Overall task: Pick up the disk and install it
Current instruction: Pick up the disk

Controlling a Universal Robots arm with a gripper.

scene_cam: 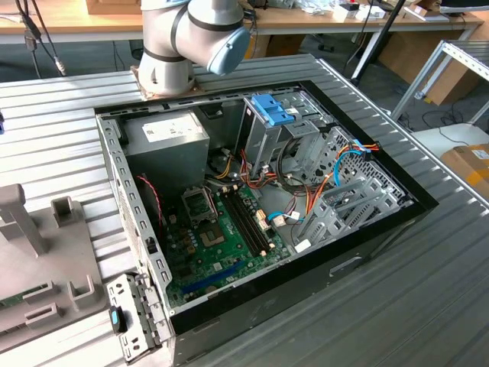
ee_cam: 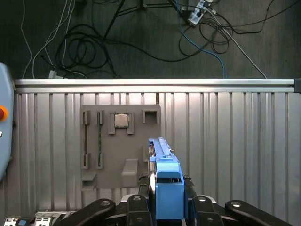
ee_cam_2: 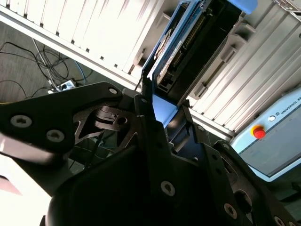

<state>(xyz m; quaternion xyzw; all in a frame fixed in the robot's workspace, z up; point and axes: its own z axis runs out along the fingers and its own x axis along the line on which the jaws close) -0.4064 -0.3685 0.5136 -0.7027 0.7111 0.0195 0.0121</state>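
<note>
The flat rectangular dark disk with bright blue plastic side rails (ee_cam: 160, 150) was gripped on edge by the black tool (ee_cam: 165, 183), whose jaws were pressed together on its two sides, and was held above the ribbed metal counter (ee_cam: 225, 132). In the first wrist view, the disk was seen just beside the edge of a grey moulded fixture tray (ee_cam: 108, 155), in which a small square silver processor (ee_cam: 121, 120) was seated. In the second wrist view, the dark body of the disk was shown jutting out beyond the jaws. In the exterior view, an open black computer case (scene_cam: 359, 252) was laid flat on the counter, its green motherboard (scene_cam: 214, 245) exposed. Inside it, a light-blue ridged plastic latch plate (scene_cam: 271, 109) was mounted on the drive cage, and a big grey metal box with a white label (scene_cam: 164, 134) was set in the far corner — just in front of the base of the grey robot arm (scene_cam: 191, 38).
</note>
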